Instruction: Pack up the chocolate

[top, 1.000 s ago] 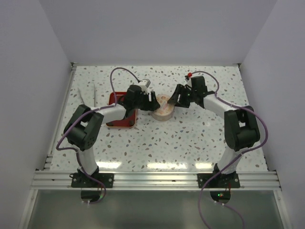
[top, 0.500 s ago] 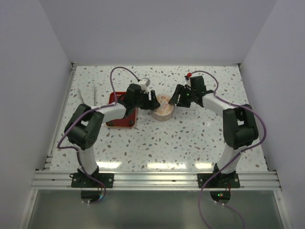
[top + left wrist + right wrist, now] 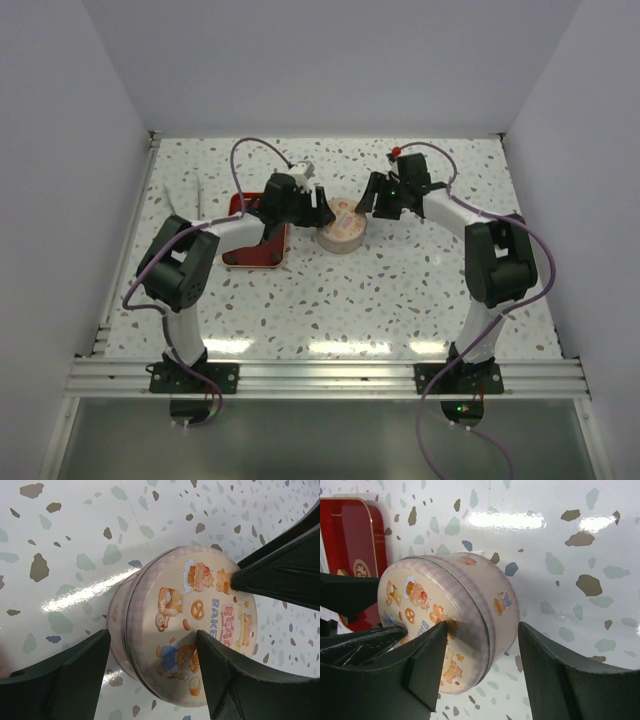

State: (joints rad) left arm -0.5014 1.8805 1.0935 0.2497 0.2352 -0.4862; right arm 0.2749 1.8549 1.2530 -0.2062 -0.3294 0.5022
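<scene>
The tin [image 3: 342, 234] sits between left gripper [image 3: 322, 211] and right gripper [image 3: 367, 206] — both part-open, empty.

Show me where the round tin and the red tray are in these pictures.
round tin [image 3: 192, 625], left wrist view, on its printed lid.
red tray [image 3: 347, 535], right wrist view, on its bare inner floor.

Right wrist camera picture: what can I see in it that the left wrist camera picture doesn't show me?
Only the right wrist view shows the red tray, lying beyond the tin, and more of the tin's curved side wall. Only the left wrist view shows the lid almost face-on, with its lettering readable. Both show the round tin with its lid on, standing on the speckled table, and black fingers reaching in from either side. No chocolate shows in either.
</scene>
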